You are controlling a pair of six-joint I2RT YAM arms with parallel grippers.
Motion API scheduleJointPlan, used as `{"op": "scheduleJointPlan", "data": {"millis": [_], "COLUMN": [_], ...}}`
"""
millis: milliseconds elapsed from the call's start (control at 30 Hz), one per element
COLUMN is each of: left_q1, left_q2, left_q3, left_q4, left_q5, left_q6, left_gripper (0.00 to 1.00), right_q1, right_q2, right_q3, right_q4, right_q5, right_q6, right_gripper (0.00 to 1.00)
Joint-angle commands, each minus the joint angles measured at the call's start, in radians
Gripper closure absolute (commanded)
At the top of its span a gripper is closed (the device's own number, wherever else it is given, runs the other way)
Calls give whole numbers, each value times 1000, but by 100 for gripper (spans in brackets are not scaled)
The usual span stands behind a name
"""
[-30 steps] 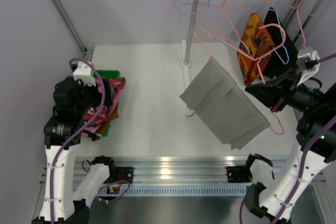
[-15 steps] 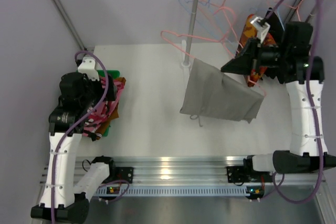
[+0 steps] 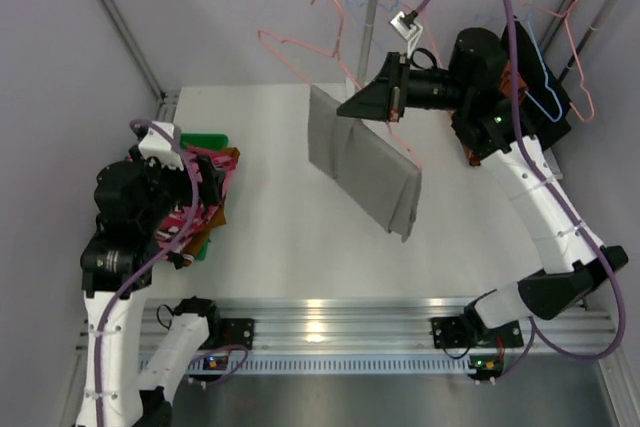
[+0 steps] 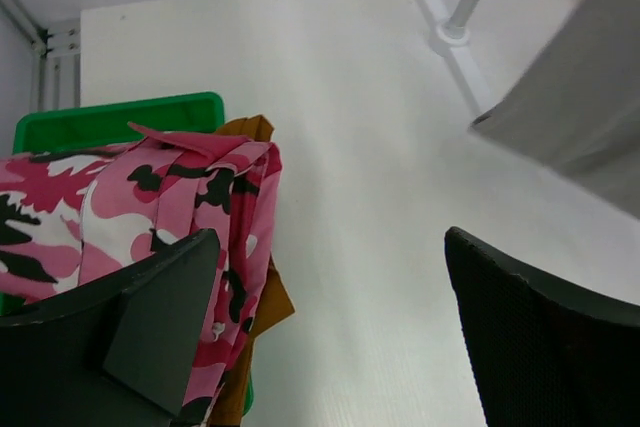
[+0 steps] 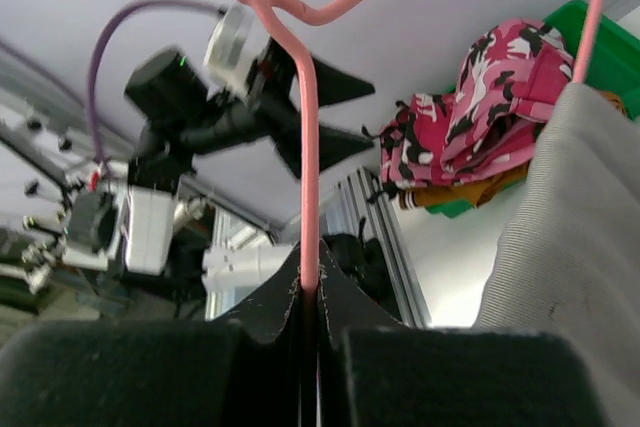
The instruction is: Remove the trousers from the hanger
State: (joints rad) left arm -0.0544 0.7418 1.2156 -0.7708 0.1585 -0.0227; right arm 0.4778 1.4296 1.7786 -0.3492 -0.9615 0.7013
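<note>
The light grey trousers [image 3: 365, 169] hang off a pink wire hanger [image 3: 300, 47] in mid-air over the middle of the table. My right gripper [image 3: 352, 107] is shut on the hanger's wire [image 5: 308, 147], which runs up from between the closed jaws of my right gripper [image 5: 310, 292]; the grey cloth [image 5: 570, 237] hangs to its right. The pink camouflage trousers [image 4: 150, 207] lie on the rust-brown trousers [image 4: 262, 297] in a green tray [image 4: 110, 122]. My left gripper [image 4: 330, 337] is open and empty beside that pile; it also shows in the top view [image 3: 205, 179].
A white clothes rack pole [image 3: 368, 37] stands at the back, its base [image 4: 450, 37] on the table. More wire hangers [image 3: 560, 57] and a black garment [image 3: 550, 102] hang at the rail's right end. Aluminium rail [image 3: 330, 317] runs along the near edge.
My right arm has swung left and toward the back, carrying the hanger with the grey trousers from the right side to left of the rack pole. The left arm has barely shifted.
</note>
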Motion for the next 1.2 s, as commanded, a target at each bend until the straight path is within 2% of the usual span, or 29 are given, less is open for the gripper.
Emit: {"op": "scheduleJointPlan", "data": {"millis": [0, 33, 67, 167, 400, 600, 767, 867, 1067, 1167], "left_q1": [-1, -1, -1, -1, -2, -105, -258, -330, -374, -374], "left_q2": [-54, -79, -88, -108, -44, 79, 152, 191, 243, 260], "left_q3": [-65, -83, -99, -162, -251, -248, -231, -246, -255, -260], "left_q4": [122, 142, 166, 218, 398, 534, 608, 691, 731, 737], "left_q5": [188, 234, 340, 456, 490, 429, 326, 264, 175, 171], "left_q6": [45, 52, 62, 70, 28, -29, -57, -59, -43, -8], "left_gripper": [1, 1, 1, 1, 1, 1, 1, 1, 1, 12], "right_q1": [73, 82, 93, 127, 180, 228, 231, 231, 232, 234], "right_q2": [60, 90, 106, 156, 278, 377, 445, 463, 463, 456], "right_q3": [67, 91, 103, 150, 292, 429, 518, 536, 538, 536], "right_q4": [174, 180, 190, 193, 116, 96, 116, 141, 170, 185], "right_q5": [196, 223, 269, 369, 586, 705, 767, 773, 738, 716], "right_q6": [150, 165, 174, 207, 263, 248, 247, 244, 253, 253], "right_gripper": [100, 100, 100, 100, 100, 100, 100, 100, 100, 100]}}
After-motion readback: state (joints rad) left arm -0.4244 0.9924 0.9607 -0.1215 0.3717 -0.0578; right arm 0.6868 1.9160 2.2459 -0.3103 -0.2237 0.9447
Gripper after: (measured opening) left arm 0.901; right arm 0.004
